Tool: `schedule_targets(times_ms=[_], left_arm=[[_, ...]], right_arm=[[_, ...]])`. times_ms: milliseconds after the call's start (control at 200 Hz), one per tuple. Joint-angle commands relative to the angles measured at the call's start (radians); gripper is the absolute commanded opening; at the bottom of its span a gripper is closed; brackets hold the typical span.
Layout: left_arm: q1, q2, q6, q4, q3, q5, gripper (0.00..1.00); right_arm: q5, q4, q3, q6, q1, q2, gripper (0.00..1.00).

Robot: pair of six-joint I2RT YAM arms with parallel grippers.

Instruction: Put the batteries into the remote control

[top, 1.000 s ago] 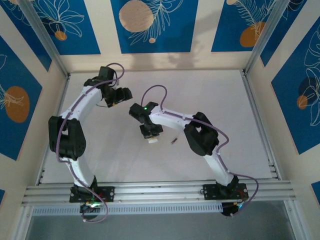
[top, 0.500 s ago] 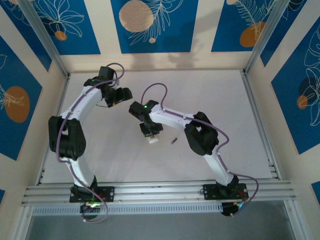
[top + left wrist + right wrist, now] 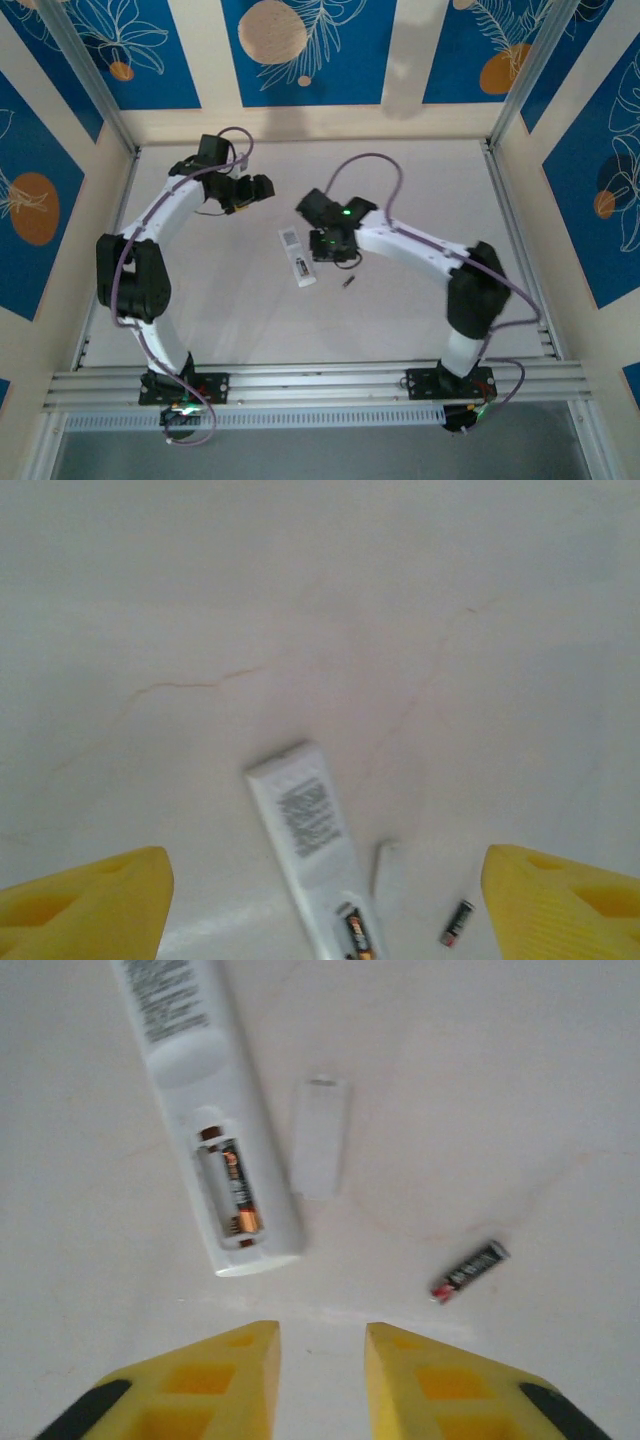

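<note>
Noted: remote control (image 3: 205, 1130) face-down mid-tabletop, far from edges; first battery (image 3: 237, 1188) seated, second battery (image 3: 468, 1271) loose beside. Both empty: right hand (image 3: 322, 1338) narrowly apart, left hand (image 3: 325, 870) wide apart. Second battery to be pinched mid-length, polarity checked.

Top view light: bright, even and diffuse over the pale desk (image 3: 420, 330).
Shadows: soft and faint under the arms; a dim grey smudge on the back wall (image 3: 400, 105).
Left wrist focus: soft throughout; the remote control (image 3: 300, 830) print is smeared and the loose battery (image 3: 457, 923) is a blur.
Right wrist focus: somewhat crisper at centre, but the right end effector (image 3: 322, 1335) is fuzzy at its edges.
Colour cast: the desk looks warm pinkish-grey in both wrist views.
</note>
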Motion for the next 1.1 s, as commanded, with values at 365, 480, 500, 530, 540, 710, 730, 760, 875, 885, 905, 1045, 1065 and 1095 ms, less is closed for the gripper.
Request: schedule_targets(times_ms=[365,480,500,530,540,710,730,760,875,885,905,1045,1065,1095], left_arm=[[-0.123,-0.055,0.213,0.007,0.002,0.047,0.87],[-0.123,-0.048,0.216,0.001,0.004,0.035,0.88],[-0.124,-0.048,0.215,0.001,0.004,0.033,0.88],[-0.123,-0.046,0.215,0.0,0.005,0.032,0.88],[-0.123,-0.045,0.215,-0.001,0.006,0.032,0.88],[-0.124,-0.041,0.212,-0.006,0.006,0.012,0.89],[-0.123,-0.042,0.212,-0.006,0.006,0.011,0.89],[-0.124,-0.041,0.21,-0.006,0.006,0.009,0.89],[-0.123,-0.042,0.209,-0.008,0.006,0.003,0.89],[-0.123,-0.042,0.208,-0.009,0.006,0.001,0.89],[-0.123,-0.041,0.209,-0.009,0.006,-0.001,0.89],[-0.124,-0.04,0.21,-0.011,0.007,-0.008,0.89],[-0.124,-0.038,0.21,-0.012,0.007,-0.008,0.89],[-0.124,-0.039,0.212,-0.012,0.007,-0.008,0.89]], right_arm=[[-0.097,0.142,-0.228,0.172,-0.098,0.064,0.35],[-0.104,0.156,-0.234,0.176,-0.106,0.105,0.35],[-0.106,0.156,-0.235,0.179,-0.108,0.111,0.35],[-0.109,0.158,-0.236,0.181,-0.11,0.117,0.34],[-0.109,0.159,-0.237,0.181,-0.11,0.119,0.34],[-0.109,0.168,-0.259,0.19,-0.111,0.127,0.31],[-0.109,0.167,-0.261,0.191,-0.111,0.127,0.3],[-0.109,0.168,-0.264,0.19,-0.113,0.129,0.3],[-0.114,0.175,-0.276,0.189,-0.118,0.133,0.27],[-0.115,0.177,-0.277,0.188,-0.118,0.133,0.26],[-0.117,0.181,-0.28,0.187,-0.118,0.133,0.25],[-0.124,0.185,-0.279,0.18,-0.12,0.137,0.21],[-0.124,0.186,-0.279,0.179,-0.12,0.137,0.21],[-0.127,0.188,-0.277,0.176,-0.121,0.14,0.21]])
